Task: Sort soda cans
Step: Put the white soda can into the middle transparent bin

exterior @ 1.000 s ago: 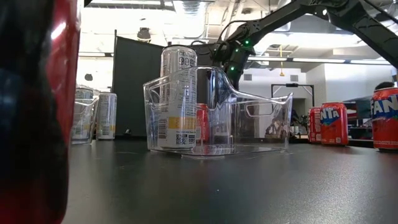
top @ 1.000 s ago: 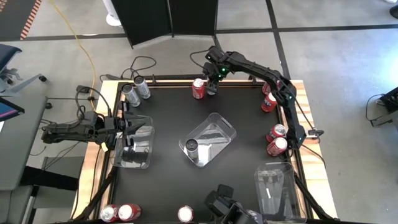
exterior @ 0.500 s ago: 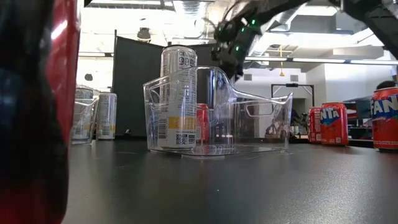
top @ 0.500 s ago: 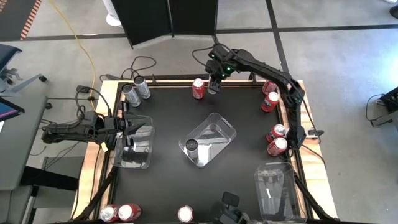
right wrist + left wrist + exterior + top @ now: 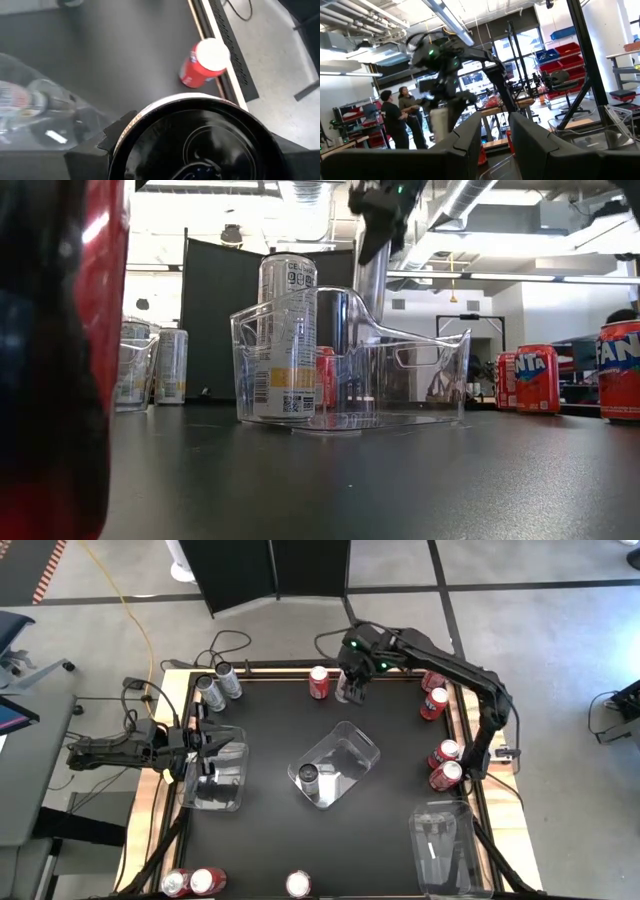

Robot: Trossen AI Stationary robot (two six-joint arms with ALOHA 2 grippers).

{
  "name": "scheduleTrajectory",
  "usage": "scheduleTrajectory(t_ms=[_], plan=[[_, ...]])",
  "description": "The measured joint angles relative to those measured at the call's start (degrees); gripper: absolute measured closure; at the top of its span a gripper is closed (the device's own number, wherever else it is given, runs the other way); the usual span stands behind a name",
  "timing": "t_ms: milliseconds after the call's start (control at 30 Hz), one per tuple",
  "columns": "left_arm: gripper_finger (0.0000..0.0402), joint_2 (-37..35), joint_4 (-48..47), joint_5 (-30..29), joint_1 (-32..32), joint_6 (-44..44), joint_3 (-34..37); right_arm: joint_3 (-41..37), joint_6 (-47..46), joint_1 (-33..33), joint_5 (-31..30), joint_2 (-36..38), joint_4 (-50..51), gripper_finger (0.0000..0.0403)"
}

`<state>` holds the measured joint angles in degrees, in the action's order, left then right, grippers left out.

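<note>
My right gripper (image 5: 352,687) hangs over the table's far edge, shut on a silver-grey soda can with a dark top (image 5: 371,275), just right of a standing red can (image 5: 319,682). In the right wrist view the can's dark top (image 5: 200,145) fills the bottom of the picture. A clear tray (image 5: 338,762) in the middle of the table holds one upright silver can (image 5: 309,774). My left gripper (image 5: 496,145) waits nearly shut over the clear tray (image 5: 215,768) at the left edge, with nothing between its fingers. My right gripper pinches the silver can's side wall just below its dark top (image 5: 150,112), one finger (image 5: 90,160) on either side. The fingers slant down from above. The can hangs upright below them (image 5: 371,290), lifted clear of the table.
Two silver cans (image 5: 218,683) stand at the far left corner. Red cans stand along the right edge (image 5: 433,700) (image 5: 445,762) and the near edge (image 5: 195,882) (image 5: 298,884). A third clear tray (image 5: 445,845) sits near right. People stand in the room beyond.
My right gripper has risen from the far edge beside the red can and drifted a little toward the table's right and near side. It has carried the silver can up off the table. The can stays upright. The red can has stayed in place.
</note>
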<state>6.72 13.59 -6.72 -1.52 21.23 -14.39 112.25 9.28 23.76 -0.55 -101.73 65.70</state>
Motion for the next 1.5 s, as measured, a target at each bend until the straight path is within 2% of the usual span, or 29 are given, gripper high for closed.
scheduleTrajectory(t_ms=[467, 733, 967, 1167, 1500], plan=[[0.0301, 0.0, 0.7, 0.0, 0.0, 0.4, 0.0, 0.0, -8.6, -16.5, -2.5, 2.2, 3.9, 0.0139], [0.0301, 0.0, 0.8, 0.0, 0.0, -0.5, 0.0, 0.0, -12.4, -21.7, -4.3, 1.3, 3.8, 0.0139], [0.0301, 0.0, -0.6, 0.0, 0.0, -2.8, 0.0, 0.0, -12.5, -23.8, -4.3, -4.0, 4.5, 0.0139], [0.0301, 0.0, -1.1, 0.0, 0.0, -5.9, 0.0, 0.0, -11.3, -21.9, -4.1, -8.0, 6.0, 0.0139], [0.0301, 0.0, -3.9, 0.0, 0.0, -7.6, 0.0, -0.1, -12.6, -18.8, -3.9, -8.4, 3.2, 0.0139]])
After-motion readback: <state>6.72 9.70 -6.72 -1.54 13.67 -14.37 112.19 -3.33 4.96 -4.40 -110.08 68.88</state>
